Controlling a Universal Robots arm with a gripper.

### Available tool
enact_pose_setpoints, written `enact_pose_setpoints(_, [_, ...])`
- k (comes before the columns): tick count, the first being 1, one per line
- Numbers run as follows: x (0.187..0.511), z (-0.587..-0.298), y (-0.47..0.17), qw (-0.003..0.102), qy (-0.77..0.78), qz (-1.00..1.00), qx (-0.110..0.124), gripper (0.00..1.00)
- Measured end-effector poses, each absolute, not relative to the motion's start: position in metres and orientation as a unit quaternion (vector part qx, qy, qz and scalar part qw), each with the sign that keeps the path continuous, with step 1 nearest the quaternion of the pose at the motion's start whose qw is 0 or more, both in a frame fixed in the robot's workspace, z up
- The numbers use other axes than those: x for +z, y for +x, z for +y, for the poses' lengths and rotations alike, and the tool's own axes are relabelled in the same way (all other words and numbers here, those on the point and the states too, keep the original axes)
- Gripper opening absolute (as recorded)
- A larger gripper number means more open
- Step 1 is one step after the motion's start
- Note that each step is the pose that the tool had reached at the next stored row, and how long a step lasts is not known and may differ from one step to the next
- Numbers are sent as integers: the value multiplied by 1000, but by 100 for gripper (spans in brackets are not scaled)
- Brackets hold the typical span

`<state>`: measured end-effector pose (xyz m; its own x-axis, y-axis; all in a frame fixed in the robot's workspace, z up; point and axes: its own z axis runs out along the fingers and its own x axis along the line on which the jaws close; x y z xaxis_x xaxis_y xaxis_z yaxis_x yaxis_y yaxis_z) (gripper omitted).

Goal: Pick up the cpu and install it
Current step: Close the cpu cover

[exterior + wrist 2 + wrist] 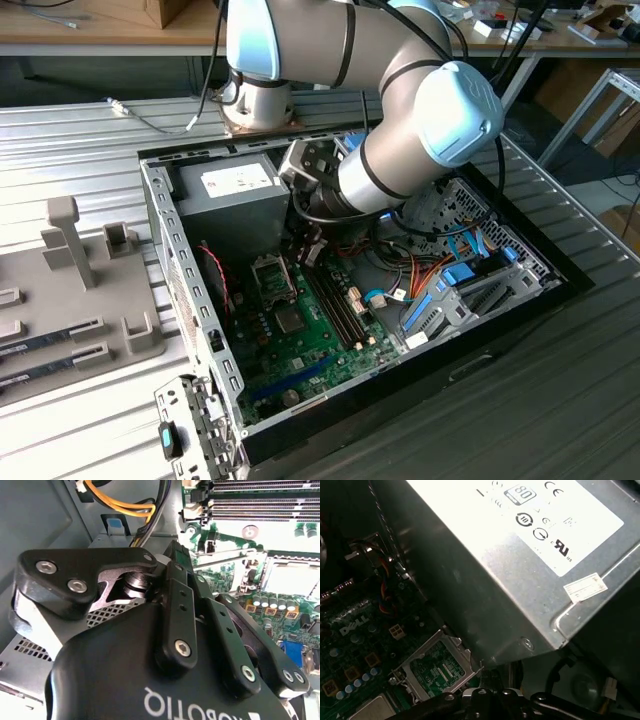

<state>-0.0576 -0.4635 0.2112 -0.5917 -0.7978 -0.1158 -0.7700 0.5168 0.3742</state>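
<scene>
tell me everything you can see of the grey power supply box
The power supply box is plain grey sheet metal with a white printed label on top. It sits level in the far corner of the open case, on the exterior view's left, against the case wall, just beyond the socket.

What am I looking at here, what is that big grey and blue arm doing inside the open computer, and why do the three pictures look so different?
It is a robot arm reaching into an open computer case. The exterior view comes from a camera off the arm. The other two come from cameras riding near its wrist. The second wrist view looks along the black gripper; I cannot tell whether it holds anything. The first wrist view shows the grey power-supply box close up, with the open processor socket beside it. In the exterior view, the green motherboard carries that socket, and a grey parts tray sits at the exterior view's left.
</scene>
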Motion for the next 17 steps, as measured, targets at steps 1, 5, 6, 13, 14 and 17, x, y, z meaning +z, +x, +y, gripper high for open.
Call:
enact_pose_setpoints(1, [211, -464, -58, 35, 450, -870, -197, 11])
enact_pose_setpoints(5, [207, -464, -58, 34, 450, -870, -199, 11])
enact_pose_setpoints(6, [206, -464, -58, 34, 450, -870, -199, 11])
enact_pose_setpoints(13, [204, -464, -61, 32, 451, -869, -201, 11])
enact_pose_setpoints(14, [204, -464, -63, 32, 451, -869, -202, 11])
enact_pose_setpoints(17, [204, -464, -65, 30, 451, -868, -205, 11])
